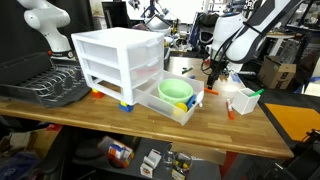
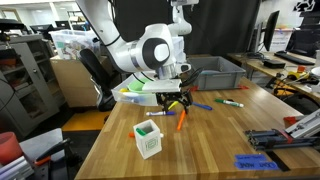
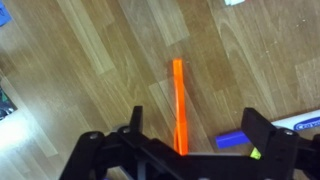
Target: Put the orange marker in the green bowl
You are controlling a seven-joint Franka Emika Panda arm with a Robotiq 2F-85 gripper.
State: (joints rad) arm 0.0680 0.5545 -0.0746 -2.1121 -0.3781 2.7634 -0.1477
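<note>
Your step here is the pick-up, so make it a clean vertical descent. The hand (image 3: 192, 116) hangs over the counter (image 3: 90, 60) with its fingers spread wide and nothing between them. The orange marker (image 3: 179, 105) lies flat on the wood directly beneath, its length crosswise to the line between the fingers and a touch off centre. Shift sideways to centre it, lower until the fingertips straddle the barrel near its middle, and only then close, so it neither rolls nor tips out. Watch the blue pen (image 3: 232, 140) lying just beside the marker's near end, close to one finger, since it could get pinched too. In an exterior view the marker (image 2: 182, 120) sits just below the hand. The green bowl (image 1: 175, 89) waits well off to the hand's side, in the open white drawer (image 1: 150, 99).
</note>
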